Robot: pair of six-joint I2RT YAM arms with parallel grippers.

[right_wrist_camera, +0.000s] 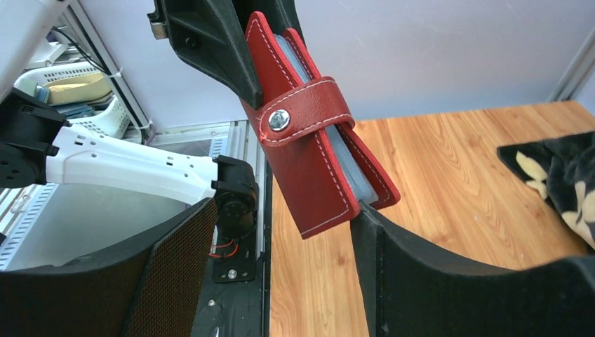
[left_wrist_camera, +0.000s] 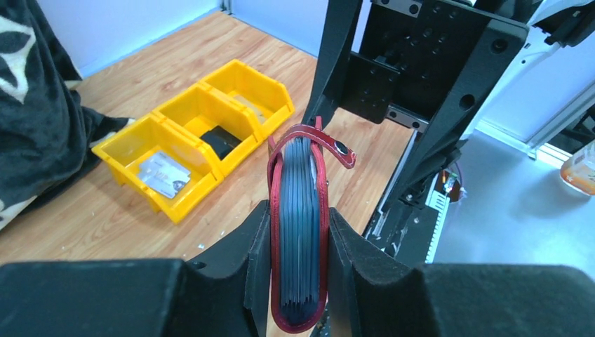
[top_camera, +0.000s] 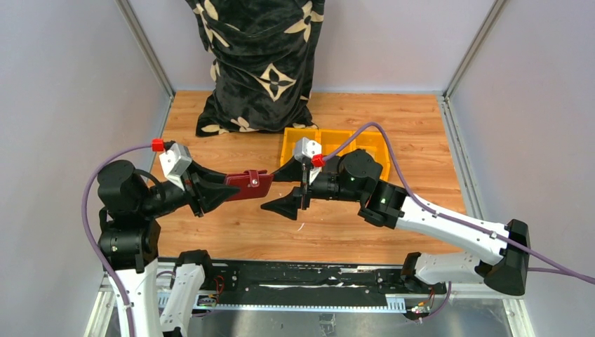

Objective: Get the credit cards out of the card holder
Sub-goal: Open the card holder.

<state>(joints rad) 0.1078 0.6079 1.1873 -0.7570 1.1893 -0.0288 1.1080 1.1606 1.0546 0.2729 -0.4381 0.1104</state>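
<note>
My left gripper (top_camera: 235, 184) is shut on the maroon card holder (top_camera: 250, 184) and holds it above the table. In the left wrist view the holder (left_wrist_camera: 300, 232) stands edge-on between the jaws, showing grey inner sleeves, with its strap tab (left_wrist_camera: 337, 147) at the top. No card is distinguishable inside it. My right gripper (top_camera: 282, 189) is open, just right of the holder. In the right wrist view (right_wrist_camera: 281, 232) its right finger (right_wrist_camera: 393, 260) touches the lower edge of the holder (right_wrist_camera: 316, 154), whose strap is unsnapped. A pale card (left_wrist_camera: 163, 173) lies in a bin compartment.
A yellow three-compartment bin (top_camera: 333, 140) stands behind the right gripper; it also shows in the left wrist view (left_wrist_camera: 200, 116), with a dark item (left_wrist_camera: 221, 142) in its middle compartment. A black flower-patterned cloth (top_camera: 259, 63) stands at the back centre. White walls enclose the table.
</note>
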